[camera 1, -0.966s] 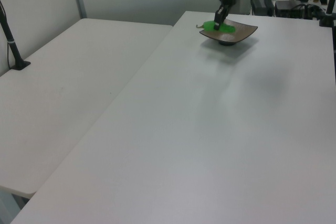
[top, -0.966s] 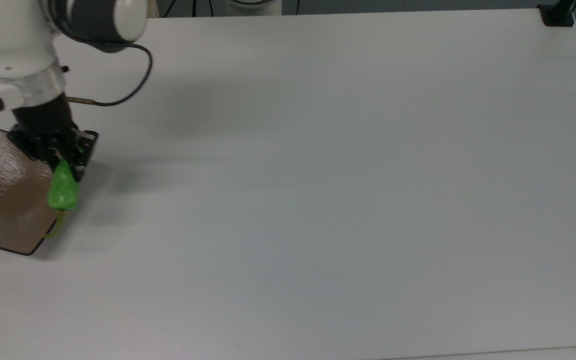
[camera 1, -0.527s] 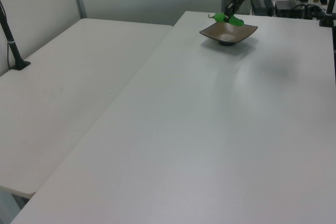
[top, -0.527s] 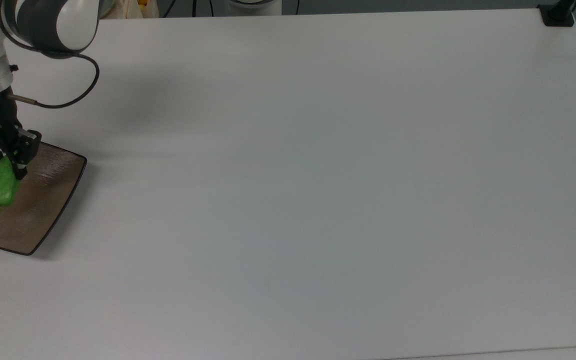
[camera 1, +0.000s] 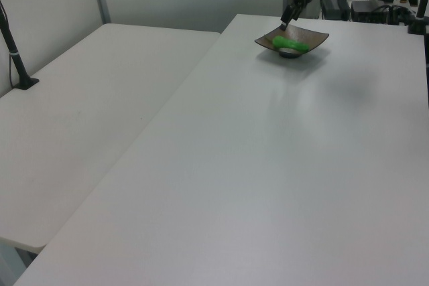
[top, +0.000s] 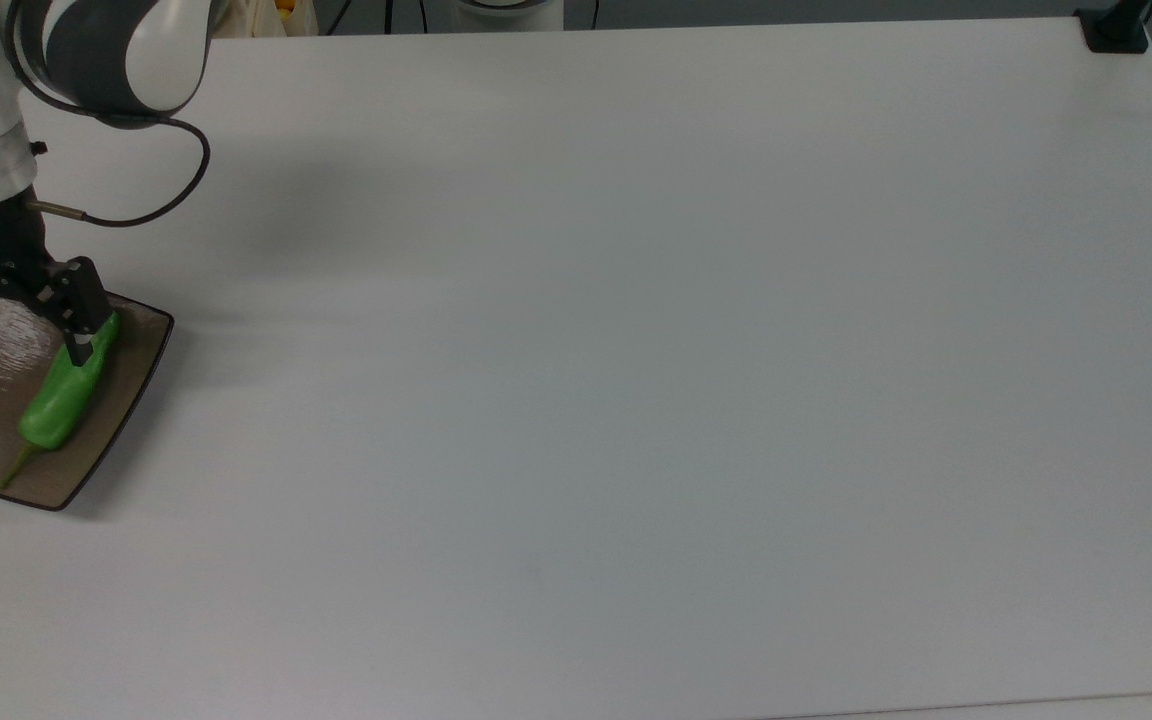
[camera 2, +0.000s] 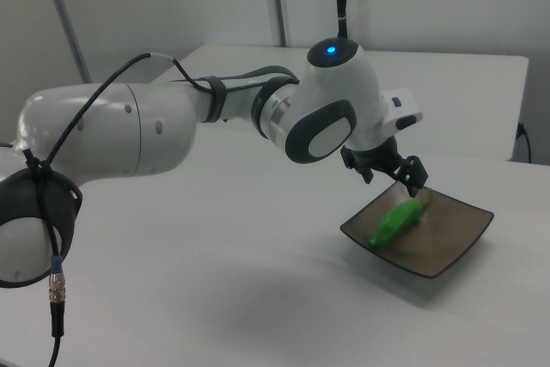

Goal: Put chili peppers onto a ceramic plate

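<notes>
With the pepper [top: 66,385] lying on the plate [top: 141,372] and the gripper [top: 24,315] spread wide, holding nothing, only lifting clear seems left

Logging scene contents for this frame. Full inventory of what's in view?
chili pepper: one, bright green with an olive stem, lying on the plate, stem end toward the top view's bottom left.
ceramic plate: one, square, glossy brown with a dark rim, at the top view's left edge of the table.
table: one, white, carrying the plate.
second table: one, white, beside the first on the left view's left.
black post: one, standing on the second table at the left view's left edge.
arm: one, white and grey, with a black cable along it.
gripper: one, black, open, over the plate, one finger at the pepper's tip.
</notes>
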Robot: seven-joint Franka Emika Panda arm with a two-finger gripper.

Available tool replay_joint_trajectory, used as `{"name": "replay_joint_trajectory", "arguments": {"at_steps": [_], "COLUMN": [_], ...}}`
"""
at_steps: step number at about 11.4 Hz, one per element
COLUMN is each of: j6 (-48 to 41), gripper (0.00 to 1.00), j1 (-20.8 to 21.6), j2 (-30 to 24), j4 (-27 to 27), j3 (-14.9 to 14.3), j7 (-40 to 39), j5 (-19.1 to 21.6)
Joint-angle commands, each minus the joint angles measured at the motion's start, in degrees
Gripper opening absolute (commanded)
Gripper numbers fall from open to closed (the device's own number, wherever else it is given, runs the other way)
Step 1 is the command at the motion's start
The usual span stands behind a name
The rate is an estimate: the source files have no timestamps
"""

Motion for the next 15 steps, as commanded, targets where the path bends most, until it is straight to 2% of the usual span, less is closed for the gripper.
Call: {"name": "replay_joint_trajectory", "arguments": {"at_steps": [1,3,5,6,8,10,11,13,15], "j6": [-10.84,-17.34,-23.33,-26.49,-32.21,-33.02,-32.94,-32.76,-32.94], "gripper": [1.0,1.0,1.0,1.0,1.0,1.0,1.0,1.0,1.0], "j1": [0.39,0.39,0.39,0.65,1.53,4.07,4.78,5.22,7.76], "j2": [-3.02,-5.22,-6.72,-8.12,-11.8,-17.51,-20.15,-24.11,-27.89], "j4": [0.23,0.05,-0.38,-0.82,-2.84,-8.7,-11.26,-14.79,-17.95], "j3": [0.22,1.19,4.25,4.7,6.02,6.2,7.5,8.57,8.84], "j7": [-0.63,1.12,8.64,12.25,13.69,15.79,16.76,19.22,19.5], "j5": [0.3,0.39,-0.57,-1.36,-1.72,-1.72,-1.72,-1.72,-2.07]}}
